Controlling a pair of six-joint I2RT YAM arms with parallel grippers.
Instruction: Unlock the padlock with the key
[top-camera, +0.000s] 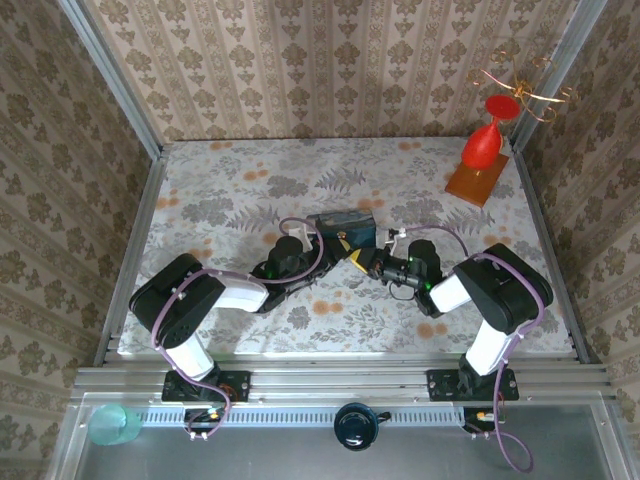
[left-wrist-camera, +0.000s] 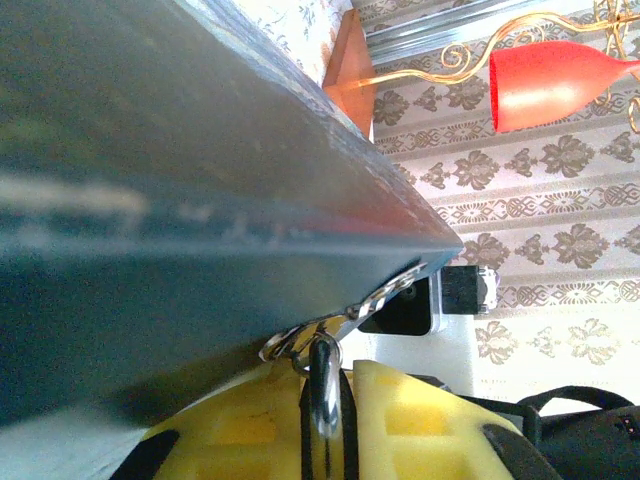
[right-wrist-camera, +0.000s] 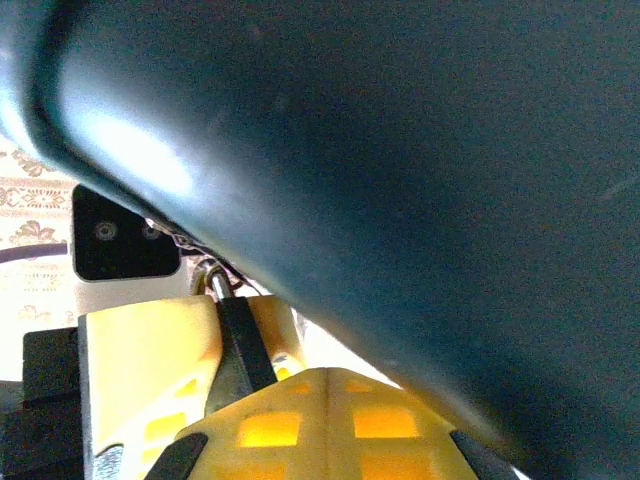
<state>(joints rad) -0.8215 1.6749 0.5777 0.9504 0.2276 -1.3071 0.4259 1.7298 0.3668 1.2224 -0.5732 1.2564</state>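
With the left end effector (left-wrist-camera: 328, 432) clamped on the padlock (left-wrist-camera: 322, 378) at the tin (left-wrist-camera: 200, 200) and the right end effector (right-wrist-camera: 320, 440) pinched together nearby, the lock looked unopened, so unlocking remained.

The 2 grippers meet tip to tip over the middle of the table (top-camera: 220, 200), the left gripper (top-camera: 335, 243) just left of the right gripper (top-camera: 358, 258). The tin (top-camera: 342, 225) lies just beyond both. The padlock (left-wrist-camera: 323, 385) hangs at the tin's latch (left-wrist-camera: 350, 315), its loop between the left gripper's fingers (left-wrist-camera: 240, 430). A vase (top-camera: 482, 145) on a block (top-camera: 475, 182) stands well beyond the right gripper, to its right.
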